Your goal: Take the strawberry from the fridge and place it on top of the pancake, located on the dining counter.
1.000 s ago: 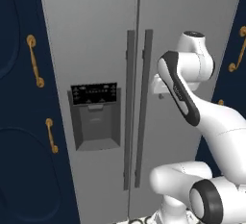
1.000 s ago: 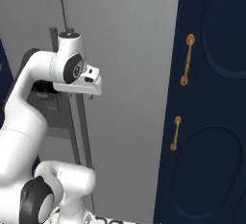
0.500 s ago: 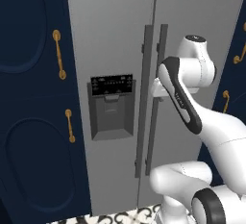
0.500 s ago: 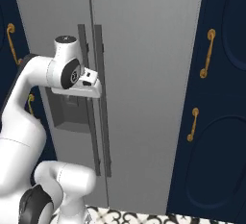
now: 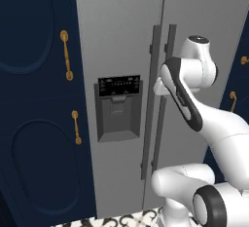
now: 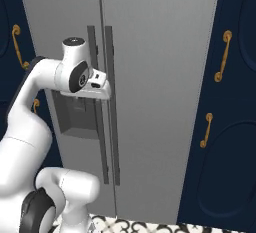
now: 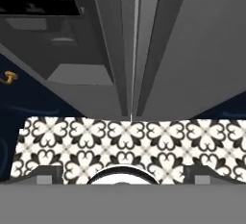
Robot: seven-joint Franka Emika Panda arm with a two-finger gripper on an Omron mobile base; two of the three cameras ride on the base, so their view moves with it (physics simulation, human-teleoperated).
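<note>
The grey fridge (image 5: 121, 36) stands right in front of me with both doors shut, so the strawberry is hidden. Its two long bar handles (image 6: 107, 102) run down the middle seam, and the black display panel (image 5: 119, 85) sits above the dispenser recess (image 5: 116, 119) on the left door. My gripper (image 6: 100, 89) hangs close before the handles at about display height, pointing down along the door seam (image 7: 132, 50). Its fingertips (image 7: 48, 172) sit wide apart with nothing between them. The pancake and the dining counter are out of view.
Navy cabinets with gold handles flank the fridge on the left (image 5: 65, 55) and on the right (image 6: 222, 57). A black-and-white patterned floor (image 7: 125, 136) runs up to the fridge's foot. My own arm (image 5: 194, 109) covers part of the right door.
The whole picture has shifted: the base has driven, and the fridge now sits more centred and slightly farther away. The arm keeps the same pose; the doors stay shut.
</note>
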